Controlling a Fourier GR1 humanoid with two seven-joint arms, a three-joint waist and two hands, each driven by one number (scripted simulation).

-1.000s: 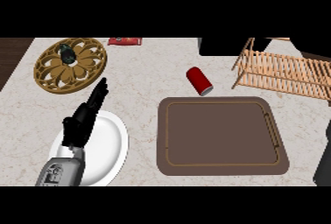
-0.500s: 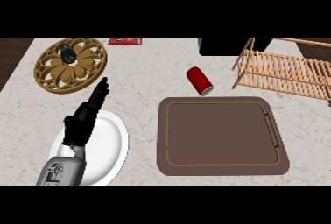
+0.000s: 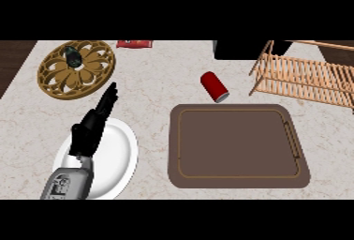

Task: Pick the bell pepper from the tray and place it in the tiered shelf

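Tiered shelf [image 3: 304, 77] is cut off at right; left hand [image 3: 92, 125] open, holding nothing.

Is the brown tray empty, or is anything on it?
Empty: the brown tray shows only bare floor inside its rim; the red can lies outside it, on the counter.

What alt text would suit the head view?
The open left robot hand lies over a white plate beside a brown tray. A red can lies just beyond the tray, near a wooden tiered shelf.
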